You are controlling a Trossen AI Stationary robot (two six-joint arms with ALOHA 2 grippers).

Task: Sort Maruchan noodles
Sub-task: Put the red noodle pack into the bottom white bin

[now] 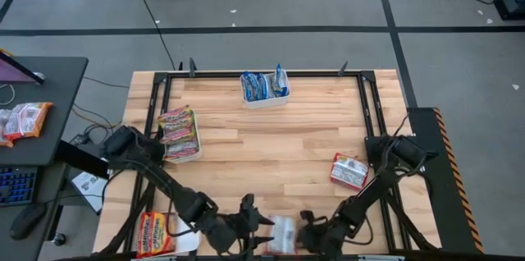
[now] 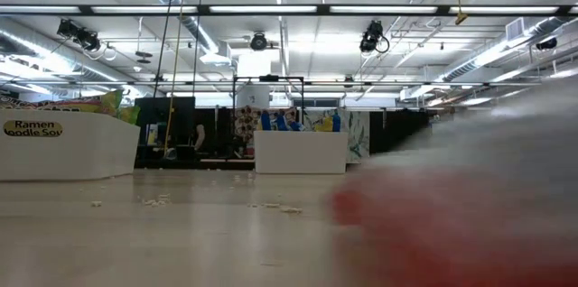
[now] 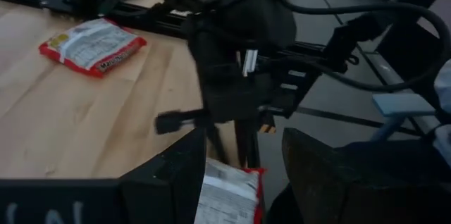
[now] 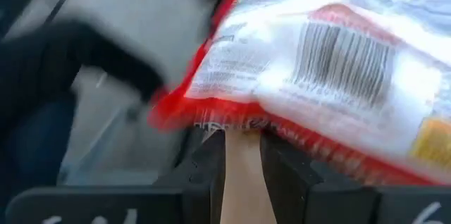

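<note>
Nearest the lens, the red-white packet [image 4: 331, 76] of Maruchan noodles is filling the right wrist view, barcode side up, its crimped red edge caught in the right gripper [image 4: 243, 160]. That gripper's two fingers are standing a narrow gap apart, with bare wood showing between them and the packet's edge pinched between their tips.

In the high view the same packet [image 1: 283, 232] is held tilted by the right gripper at the near edge of the table [image 1: 271, 154], between the two grippers. The left gripper [image 3: 246, 139] is facing it from the other side, fingers part open and holding nothing, the packet's end [image 3: 229, 192] showing between them.

A second red-white packet [image 1: 350, 171] is lying well apart, toward the right arm's base. The far tray [image 1: 264, 97] is holding blue-white packets, and the left tray [image 1: 182, 156] is holding red and green ones.

Handling, as a judgement: the packet is looking light, with a crinkly, glossy wrapper that is likely slippery and a dry noodle block inside that is likely brittle. A flat-lying packet is offering little for fingers to close on. The crimped end seam or a short edge seems the best hold, taken with light pressure, since a hard squeeze across the middle risks cracking the block.
</note>
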